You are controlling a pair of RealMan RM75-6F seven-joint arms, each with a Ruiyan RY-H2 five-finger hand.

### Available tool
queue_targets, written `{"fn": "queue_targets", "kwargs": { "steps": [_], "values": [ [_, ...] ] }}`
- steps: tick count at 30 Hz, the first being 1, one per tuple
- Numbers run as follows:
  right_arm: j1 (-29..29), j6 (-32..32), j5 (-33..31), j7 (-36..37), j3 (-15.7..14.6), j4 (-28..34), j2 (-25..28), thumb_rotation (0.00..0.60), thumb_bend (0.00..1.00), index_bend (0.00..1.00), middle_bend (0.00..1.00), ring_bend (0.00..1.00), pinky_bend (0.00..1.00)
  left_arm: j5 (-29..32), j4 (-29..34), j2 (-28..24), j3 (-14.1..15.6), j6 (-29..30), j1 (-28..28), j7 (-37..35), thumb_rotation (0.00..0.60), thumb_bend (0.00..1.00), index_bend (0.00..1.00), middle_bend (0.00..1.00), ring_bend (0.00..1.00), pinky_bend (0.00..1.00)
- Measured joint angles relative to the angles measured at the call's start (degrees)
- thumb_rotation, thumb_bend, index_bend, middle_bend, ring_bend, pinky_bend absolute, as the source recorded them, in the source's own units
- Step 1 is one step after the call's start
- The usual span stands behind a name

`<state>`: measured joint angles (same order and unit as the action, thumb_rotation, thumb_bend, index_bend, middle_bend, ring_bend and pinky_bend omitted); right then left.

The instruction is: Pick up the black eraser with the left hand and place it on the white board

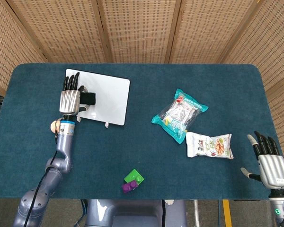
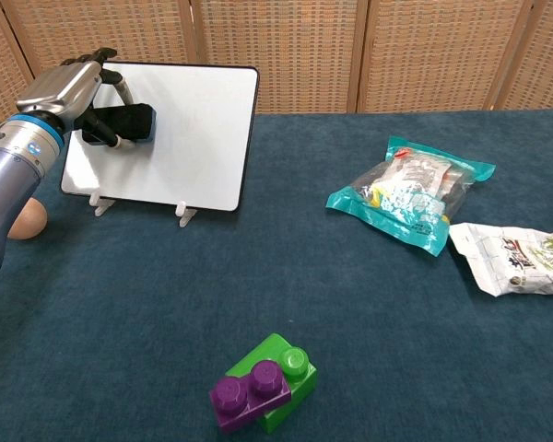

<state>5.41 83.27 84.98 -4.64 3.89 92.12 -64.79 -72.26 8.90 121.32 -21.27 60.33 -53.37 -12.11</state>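
The white board [image 1: 109, 100] [image 2: 194, 138] stands tilted on small feet at the table's back left. My left hand [image 1: 70, 98] [image 2: 67, 92] is at the board's left edge and grips the black eraser [image 1: 89, 98] [image 2: 124, 123] between thumb and fingers. The eraser lies against the board's upper left face. My right hand [image 1: 270, 163] hovers past the table's front right corner, fingers spread and holding nothing; only the head view shows it.
A brown egg [image 2: 23, 219] [image 1: 53, 125] lies left of the board, beside my left forearm. A teal snack bag [image 2: 410, 195] and a white snack bag [image 2: 516, 261] lie on the right. Green and purple blocks [image 2: 263, 382] sit near the front edge.
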Motion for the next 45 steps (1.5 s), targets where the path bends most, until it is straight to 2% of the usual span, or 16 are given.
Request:
{"fn": "queue_targets", "kwargs": {
  "steps": [6, 7, 10, 12, 14, 27, 33, 36, 38, 40, 45],
  "values": [
    [0.0, 0.1, 0.0, 0.1, 0.0, 0.0, 0.0, 0.6, 0.05, 0.0, 0.0, 0.0, 0.0, 0.3, -0.3, 0.1, 0.3, -0.7, 0.1, 0.0, 0.6, 0.26, 0.52, 0.0, 0.0, 0.0],
    [0.0, 0.1, 0.0, 0.1, 0.0, 0.0, 0.0, 0.6, 0.05, 0.0, 0.0, 0.0, 0.0, 0.3, -0.3, 0.1, 0.4, -0.7, 0.1, 0.0, 0.6, 0.26, 0.47, 0.0, 0.0, 0.0],
    [0.0, 0.1, 0.0, 0.1, 0.0, 0.0, 0.0, 0.6, 0.05, 0.0, 0.0, 0.0, 0.0, 0.3, -0.3, 0.1, 0.8, -0.7, 0.3, -0.7, 0.6, 0.25, 0.21, 0.0, 0.0, 0.0],
    [0.0, 0.1, 0.0, 0.1, 0.0, -0.1, 0.0, 0.6, 0.05, 0.0, 0.0, 0.0, 0.0, 0.3, -0.3, 0.1, 0.9, -0.7, 0.4, -1.2, 0.6, 0.24, 0.08, 0.0, 0.0, 0.0],
    [0.0, 0.1, 0.0, 0.1, 0.0, -0.1, 0.0, 0.6, 0.05, 0.0, 0.0, 0.0, 0.0, 0.4, -0.5, 0.1, 1.1, -0.7, 0.5, -1.3, 0.6, 0.24, 0.01, 0.0, 0.0, 0.0],
    [0.0, 0.1, 0.0, 0.2, 0.0, -0.1, -0.1, 0.6, 0.05, 0.0, 0.0, 0.0, 0.0, 0.2, -0.3, -0.1, 2.1, 0.6, 0.8, -2.6, 0.6, 0.23, 0.0, 0.0, 0.0, 0.0],
    [0.0, 0.1, 0.1, 0.4, 0.0, -0.2, -0.1, 0.6, 0.05, 0.0, 0.0, 0.0, 0.0, -2.3, 1.4, -2.2, 4.4, 6.4, 2.6, -8.0, 0.6, 0.22, 0.0, 0.0, 0.0, 0.0],
    [0.0, 0.1, 0.1, 0.3, 0.0, -0.2, -0.1, 0.6, 0.05, 0.0, 0.0, 0.0, 0.0, -4.3, 3.5, -5.3, 6.5, 9.3, 4.7, -11.0, 0.6, 0.15, 0.0, 0.0, 0.0, 0.0],
    [0.0, 0.1, 0.1, 0.2, 0.0, -0.1, -0.1, 0.6, 0.05, 0.0, 0.0, 0.0, 0.0, -5.4, 5.1, -8.0, 7.7, 10.0, 6.2, -11.8, 0.6, 0.05, 0.0, 0.0, 0.0, 0.0],
    [0.0, 0.2, 0.1, 0.1, 0.0, -0.1, -0.1, 0.6, 0.05, 0.0, 0.0, 0.0, 0.0, -6.3, 8.5, -11.5, 8.9, 10.4, 8.0, -12.2, 0.6, 0.0, 0.0, 0.0, 0.0, 0.0],
    [0.1, 0.1, 0.1, -0.5, 0.0, 0.2, -0.1, 0.6, 0.05, 0.0, 0.0, 0.0, 0.0, -7.1, 18.7, -19.1, 10.4, 10.8, 11.5, -11.3, 0.6, 0.0, 0.0, 0.0, 0.0, 0.0]
  ]
}}
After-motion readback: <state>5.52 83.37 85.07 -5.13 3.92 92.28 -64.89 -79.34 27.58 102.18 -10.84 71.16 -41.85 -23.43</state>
